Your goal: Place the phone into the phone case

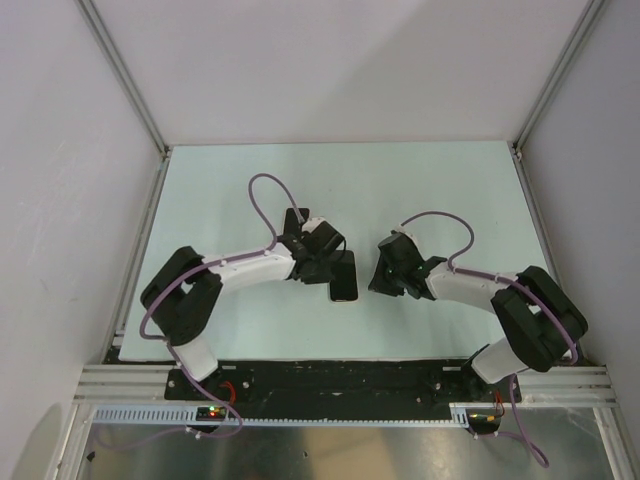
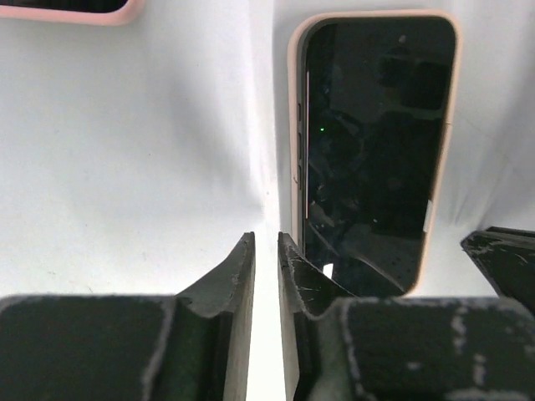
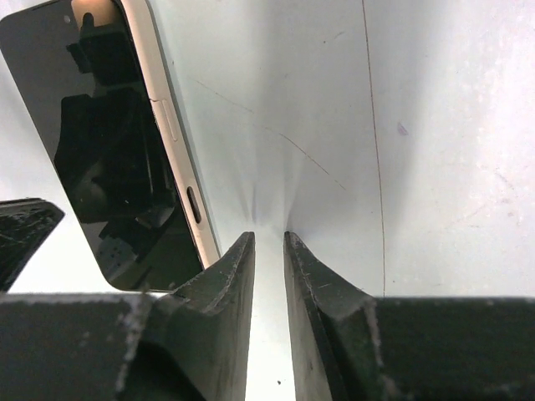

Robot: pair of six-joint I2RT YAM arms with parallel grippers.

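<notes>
Left gripper (image 2: 266,244): jaws parted by narrow slit, nothing held. Right gripper (image 3: 269,238): likewise.
Slim black glossy-screened phone (image 2: 376,142) seen flat on table between both, inside thin pale pink case (image 2: 293,92).
One long edge judged possibly proud; to be pressed down gently, case steadied.
Pale matte tabletop (image 1: 430,190) faintly scratched.
Plain grey walls (image 1: 350,60) around.

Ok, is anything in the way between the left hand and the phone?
Nothing visible. The phone, screen up with the phone case rimming it, lies on the table right beside the left hand, which holds nothing.
</notes>
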